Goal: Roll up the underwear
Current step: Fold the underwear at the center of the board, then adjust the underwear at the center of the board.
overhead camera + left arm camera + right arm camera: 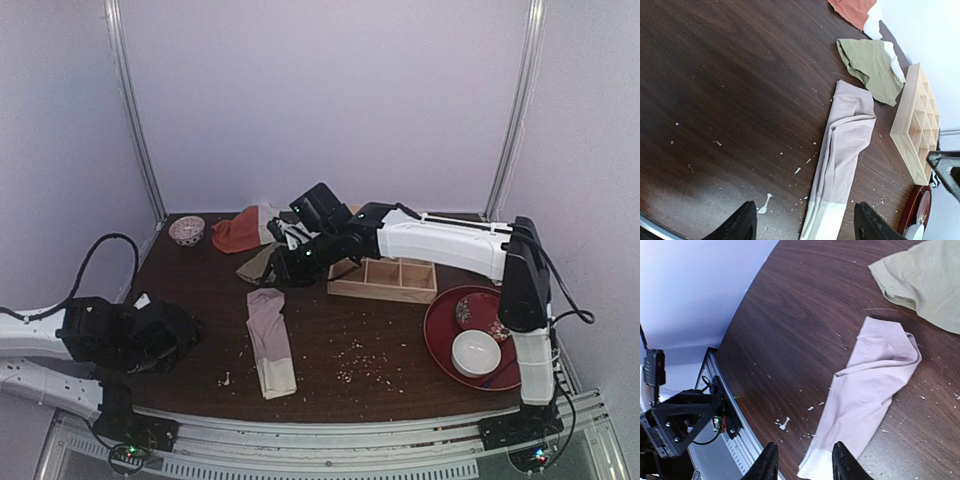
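Under the left wrist camera: left pincer [805, 227], fingers spread wide, nothing between them, over the dark table [730, 100].
- underwear [845, 150]: mauve-pink, folded into one long flat strip. The white waistband end lies at 6 o'clock, seen between my fingers, and the other end points to 12 o'clock. I cannot tell how high I hang above it.
- olive-green cloth [872, 65]: at 1 o'clock of the strip's far end, just beside it, not touching.
- wooden tray [917, 130]: compartmented, at 3 o'clock of the strip.
- orange-red and white cloth [855, 10]: at the 12 o'clock edge.
- red plate [920, 210]: at 5 o'clock, partly visible.
- pale crumbs [765, 202]: scattered.

Under the right wrist camera: right pincer [805, 465], fingers apart, gripping nothing. The waistband end lies at 6 o'clock beside my right-hand finger, and the strip runs up to 1 o'clock. The olive-green cloth fills the 1 o'clock corner. My left arm [675, 420] sits at 8 o'clock.

From the overhead camera: the underwear lies mid-table with its waistband at 6 o'clock. My left pincer is well apart at 9 o'clock, and my right pincer is at 12 o'clock by the olive-green cloth. A small patterned bowl [187, 231] stands at 11 o'clock. A white bowl [476, 352] sits on the red plate at 3 o'clock.
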Controlling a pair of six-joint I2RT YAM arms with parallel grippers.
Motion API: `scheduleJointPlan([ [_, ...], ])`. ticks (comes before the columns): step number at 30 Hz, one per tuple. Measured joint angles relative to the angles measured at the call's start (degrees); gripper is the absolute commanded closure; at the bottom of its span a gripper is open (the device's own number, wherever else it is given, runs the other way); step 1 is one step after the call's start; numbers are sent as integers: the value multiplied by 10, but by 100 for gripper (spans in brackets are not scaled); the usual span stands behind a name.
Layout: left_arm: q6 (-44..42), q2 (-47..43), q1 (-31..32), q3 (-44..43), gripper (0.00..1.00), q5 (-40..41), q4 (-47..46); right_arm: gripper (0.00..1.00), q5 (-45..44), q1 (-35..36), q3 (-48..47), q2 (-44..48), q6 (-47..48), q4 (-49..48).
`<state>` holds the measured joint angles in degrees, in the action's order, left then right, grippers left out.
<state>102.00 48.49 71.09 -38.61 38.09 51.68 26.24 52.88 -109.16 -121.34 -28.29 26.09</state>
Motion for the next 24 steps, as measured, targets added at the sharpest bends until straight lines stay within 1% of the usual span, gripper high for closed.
scheduleJointPlan([
  [4, -124, 36, -110, -2, 36, -78, -84, 65, -8, -16, 53, 2, 3, 8],
  [6, -187, 77, -160, -14, 39, -122, -121, 66, -14, -21, 74, 2, 7, 21],
  [8, -248, 125, -199, -37, 45, -163, -150, 67, -19, -26, 87, 2, 12, 27],
  [10, -297, 167, -226, -61, 47, -198, -179, 67, -22, -31, 90, 0, 15, 32],
  [12, -344, 209, -247, -85, 48, -235, -218, 68, -24, -40, 89, -3, 17, 33],
  [16, -408, 274, -266, -120, 52, -287, -266, 67, -18, -53, 71, -26, 16, 33],
  [20, -451, 345, -281, -156, 59, -327, -299, 67, -4, -69, 50, -55, 16, 31],
  [24, -479, 404, -305, -169, 68, -359, -336, 68, -2, -78, 51, -61, 16, 33],
])
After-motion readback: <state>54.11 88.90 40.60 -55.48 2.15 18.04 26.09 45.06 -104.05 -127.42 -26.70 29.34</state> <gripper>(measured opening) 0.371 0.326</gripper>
